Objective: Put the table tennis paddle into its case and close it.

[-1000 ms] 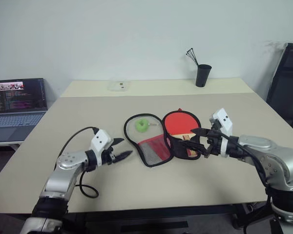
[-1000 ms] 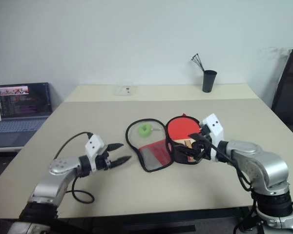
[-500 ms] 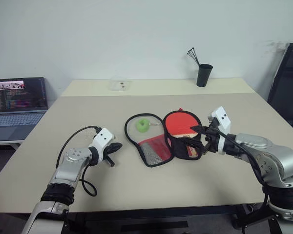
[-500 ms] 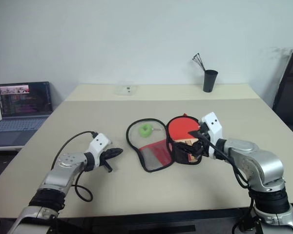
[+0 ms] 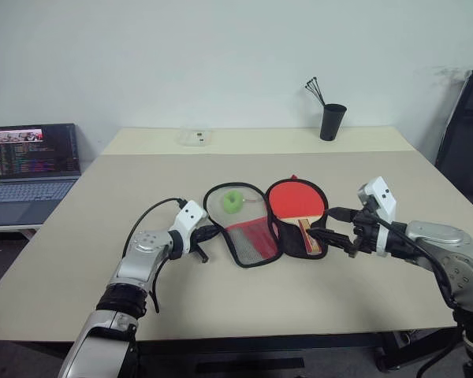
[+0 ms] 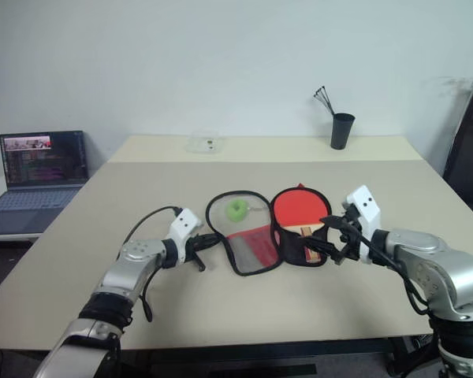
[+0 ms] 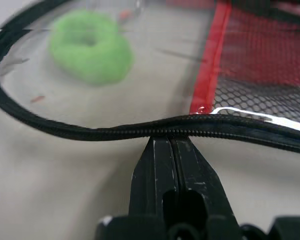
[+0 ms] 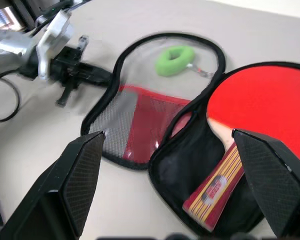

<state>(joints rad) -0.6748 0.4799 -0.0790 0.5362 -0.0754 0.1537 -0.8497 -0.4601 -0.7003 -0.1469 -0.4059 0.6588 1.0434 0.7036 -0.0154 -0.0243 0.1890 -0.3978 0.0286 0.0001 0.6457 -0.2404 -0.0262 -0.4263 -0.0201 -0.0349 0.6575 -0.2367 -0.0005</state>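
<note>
The case (image 5: 251, 238) lies open on the table: its left flap shows a clear window, a red mesh pocket and the green ring tag (image 5: 233, 201). The table tennis paddle (image 5: 296, 198) lies in the black-lined right half, its striped handle (image 8: 216, 189) pointing toward me. My left gripper (image 5: 213, 231) is shut, its tips pressed against the flap's black zipper edge (image 7: 90, 132); I cannot tell whether the edge is pinched. My right gripper (image 5: 325, 224) stands open just right of the handle, holding nothing.
A laptop (image 5: 31, 169) sits on a lower side table at the left. A black cup (image 5: 328, 122) with sticks and a small clear box (image 5: 194, 138) stand at the table's far edge. A black chair (image 5: 465, 138) is at the right.
My left gripper has shut and moved right and forward to the case flap's zipper edge. My right gripper has moved slightly to the right, still near the paddle handle.
</note>
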